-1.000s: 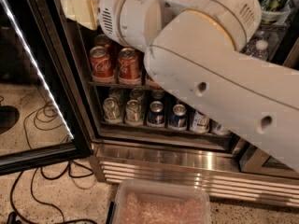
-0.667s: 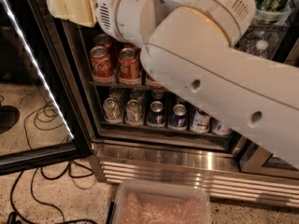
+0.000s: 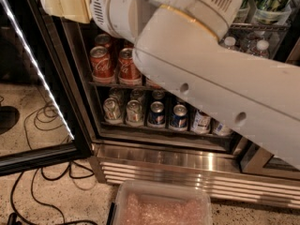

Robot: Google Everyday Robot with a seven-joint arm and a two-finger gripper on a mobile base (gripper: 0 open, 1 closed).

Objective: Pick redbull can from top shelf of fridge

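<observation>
Approach step: cream-padded gripper (image 3: 65, 4) beside the stainless glass-door fridge (image 3: 154, 158) frame, grip state can't tell; next, reach the grey wire top shelf (image 3: 255, 27).

Dim overall. The white light strip (image 3: 35, 64) on the door of the fridge (image 3: 187, 161) glares brightest; its steel base gleams softly. The gripper (image 3: 65, 4), upper left by the door frame, is lit pale; the floor (image 3: 28, 130) lies shadowed.

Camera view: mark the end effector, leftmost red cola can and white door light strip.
Cream end effector (image 3: 51, 3): camera view, top left, fingertip end.
Leftmost red cola can (image 3: 100, 63): camera view, label.
White door light strip (image 3: 35, 62): camera view, mid-length.
</observation>
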